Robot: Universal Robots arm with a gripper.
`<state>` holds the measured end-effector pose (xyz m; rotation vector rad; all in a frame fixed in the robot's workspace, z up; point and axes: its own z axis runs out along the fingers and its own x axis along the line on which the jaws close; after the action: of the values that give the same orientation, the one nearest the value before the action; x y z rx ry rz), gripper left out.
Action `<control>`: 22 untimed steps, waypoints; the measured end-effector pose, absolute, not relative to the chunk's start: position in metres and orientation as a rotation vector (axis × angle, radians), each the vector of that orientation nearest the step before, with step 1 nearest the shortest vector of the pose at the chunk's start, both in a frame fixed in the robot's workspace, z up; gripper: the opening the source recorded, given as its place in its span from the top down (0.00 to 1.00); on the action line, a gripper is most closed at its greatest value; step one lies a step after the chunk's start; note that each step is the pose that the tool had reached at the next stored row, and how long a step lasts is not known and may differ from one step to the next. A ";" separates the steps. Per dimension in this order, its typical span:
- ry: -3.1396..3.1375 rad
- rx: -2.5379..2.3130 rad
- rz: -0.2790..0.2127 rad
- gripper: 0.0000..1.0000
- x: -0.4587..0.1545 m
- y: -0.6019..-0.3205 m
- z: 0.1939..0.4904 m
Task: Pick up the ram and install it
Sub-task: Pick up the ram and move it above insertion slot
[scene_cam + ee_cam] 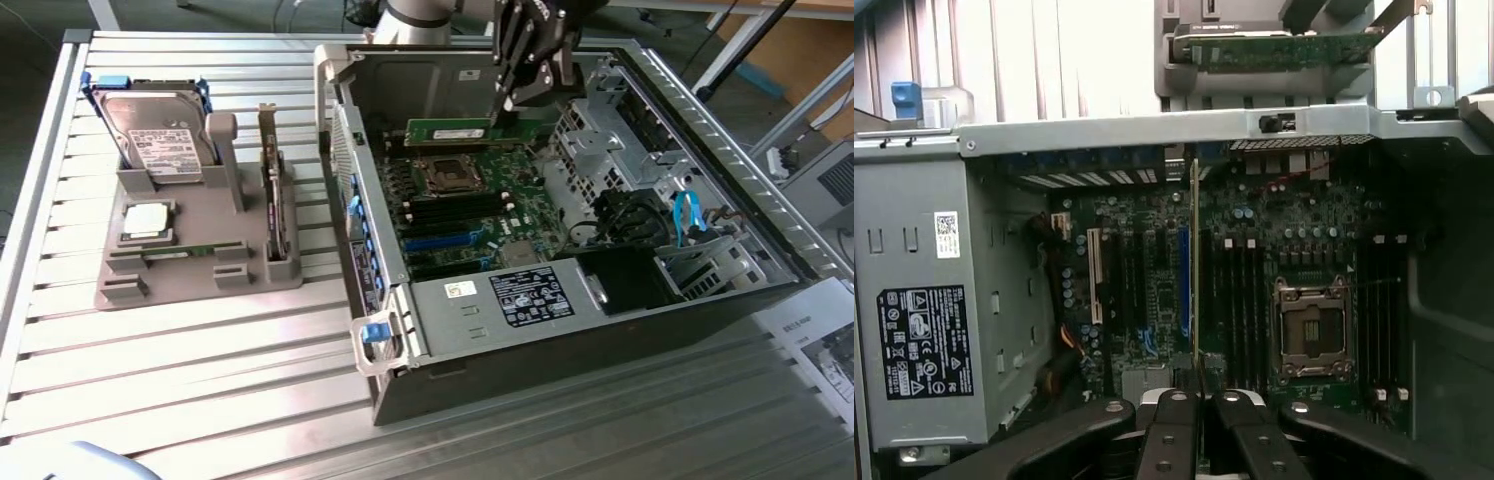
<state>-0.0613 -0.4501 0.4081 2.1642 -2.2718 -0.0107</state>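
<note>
Ram pinched tight in our gripper, hanging over the motherboard inside the open case (pick-up done, by the look). We're into the install now; we reckon it calls for squaring that edge with a memory slot.

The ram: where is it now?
The ram is in the tool, inside the computer case on the exterior view's right, above the motherboard beside the processor socket.
</note>
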 end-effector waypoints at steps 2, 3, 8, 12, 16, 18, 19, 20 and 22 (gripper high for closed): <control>-2.271 2.165 -0.011 0.88 -0.057 -0.450 0.408; -2.270 2.166 -0.011 0.88 -0.057 -0.450 0.408; -2.271 2.166 -0.011 0.88 -0.057 -0.450 0.408; -2.267 2.170 -0.009 0.88 -0.057 -0.450 0.408; -2.264 2.177 -0.006 0.88 -0.057 -0.450 0.408; -2.264 2.179 -0.004 0.88 -0.057 -0.450 0.408; -2.263 2.180 -0.003 0.88 -0.057 -0.450 0.408; -2.263 2.180 -0.003 0.88 -0.057 -0.450 0.408; -2.263 2.181 -0.003 0.88 -0.057 -0.450 0.408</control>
<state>-0.0569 -0.4501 0.4080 2.1806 -2.2634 -0.0030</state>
